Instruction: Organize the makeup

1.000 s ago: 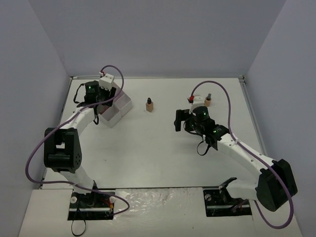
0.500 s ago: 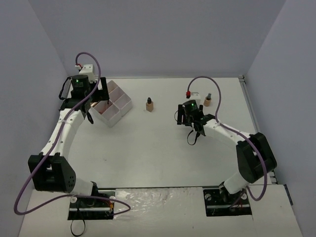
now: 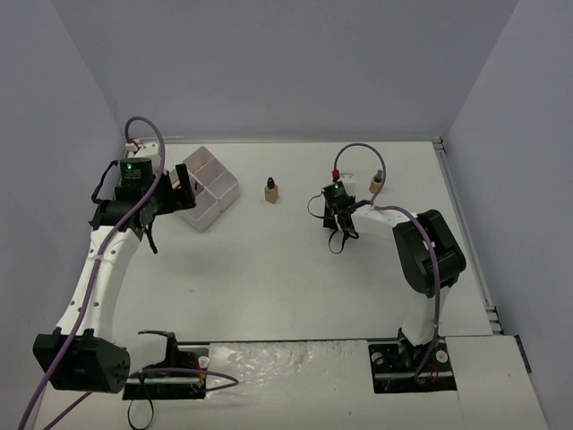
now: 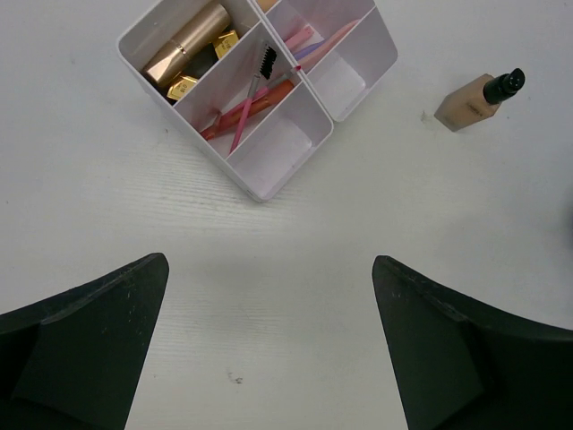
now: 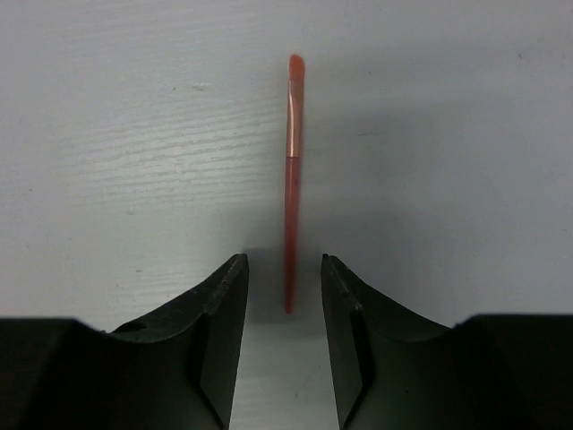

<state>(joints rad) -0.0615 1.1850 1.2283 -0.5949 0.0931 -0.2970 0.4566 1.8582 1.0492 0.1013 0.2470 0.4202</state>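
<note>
L pincer (image 4: 270,264) wide open, nothing in it, over table (image 4: 295,358). White box (image 4: 269,179) just ahead, w/ lipsticks (image 4: 188,49) & pink sticks (image 4: 255,103) inside. Tan bottle (image 4: 473,100) right of box, apart. R pincer (image 5: 285,260) narrowed, not shut: fingers either side of red stick (image 5: 292,143), near end, small gaps, no touch. 2nd bottle (image 3: 377,183) behind, near back edge. Wide tabletop btw pincers & arm bases.

Quick count: two tan bottles (image 3: 270,189) (image 3: 377,183) out on the tabletop (image 3: 269,269), one white box (image 4: 279,148) with six compartments, three lipstick tubes (image 4: 188,51) in one of them, and thin sticks (image 4: 253,100) tangled in two others, five I think, they overlap. Plus one loose red stick (image 5: 292,179) on the tabletop.
</note>
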